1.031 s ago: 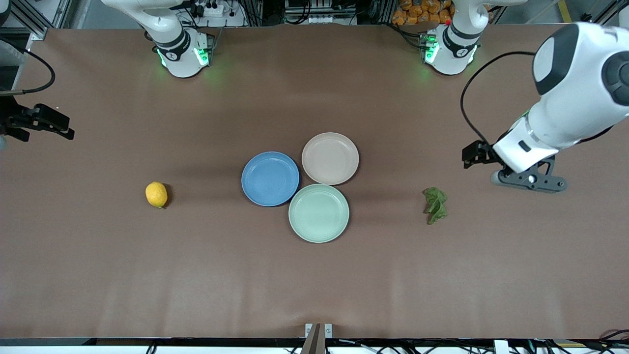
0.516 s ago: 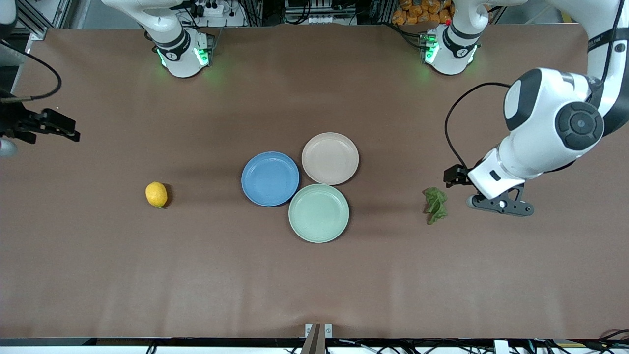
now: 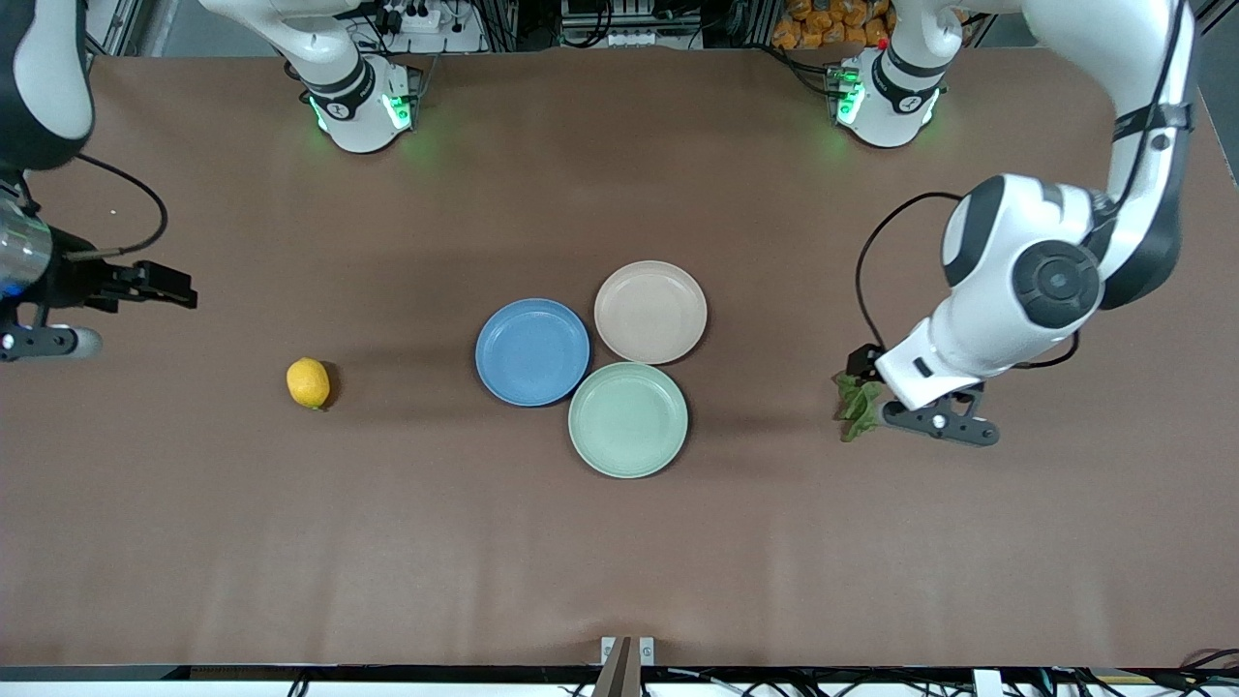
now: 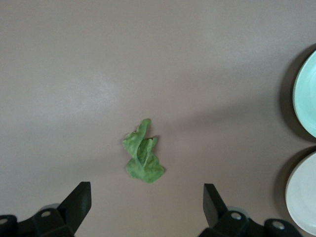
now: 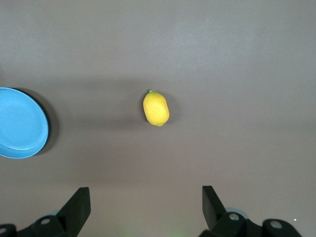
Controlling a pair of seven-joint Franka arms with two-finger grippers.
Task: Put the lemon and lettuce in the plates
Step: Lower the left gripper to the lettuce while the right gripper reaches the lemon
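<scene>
Above the lettuce point(image 4: 143, 159) hangs the left gripper point(image 4: 146, 207), jaws spread wide.

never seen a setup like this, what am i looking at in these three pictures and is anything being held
These are two white robot arms bolted along one edge of a brown table, each ending in two fingers. The wide picture comes from a high camera facing the arms; the other two come from small cameras on each arm's wrist, looking down past its own fingers.

On the table sit three plates touching in a cluster: a blue plate, a beige-pink plate and a mint-green plate. A lemon lies toward the right arm's end, a lettuce leaf toward the left arm's end.

Nothing is held. The left gripper hangs open over the lettuce; the right gripper hangs open near the lemon.
</scene>
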